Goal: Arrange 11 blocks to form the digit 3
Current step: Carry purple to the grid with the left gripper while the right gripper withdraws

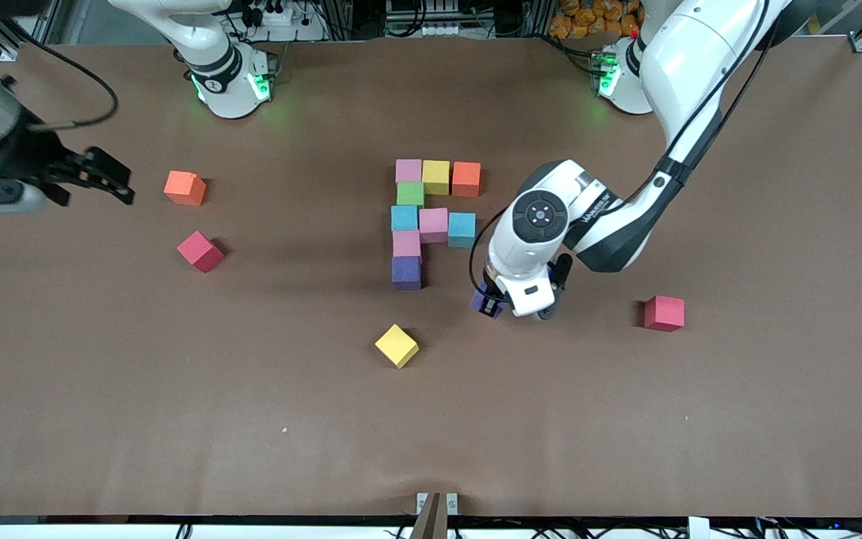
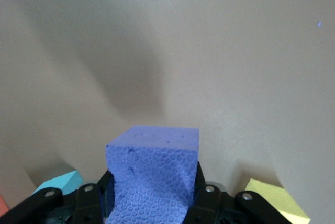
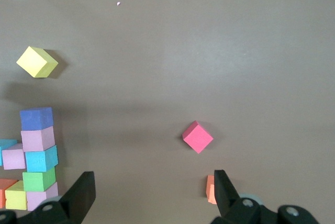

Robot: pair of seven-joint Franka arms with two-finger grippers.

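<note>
Several blocks form a partial figure (image 1: 431, 217) mid-table: a pink, yellow and orange row, a column of green, blue, pink and purple (image 1: 406, 272), and a pink and teal branch. My left gripper (image 1: 494, 303) is shut on a purple block (image 2: 154, 166), low over the table beside the figure's purple end, toward the left arm's end. The right gripper (image 1: 113, 180) hangs open and empty beside the loose orange block (image 1: 185, 188), at the right arm's end. The right wrist view shows its fingers (image 3: 84, 192) wide apart, with the figure (image 3: 36, 156) off to one side.
Loose blocks lie around: a yellow one (image 1: 396, 345) nearer the front camera than the figure, a red one (image 1: 664, 313) toward the left arm's end, and a pink-red one (image 1: 200, 251) near the orange one. The left arm's forearm (image 1: 625, 217) reaches over the table.
</note>
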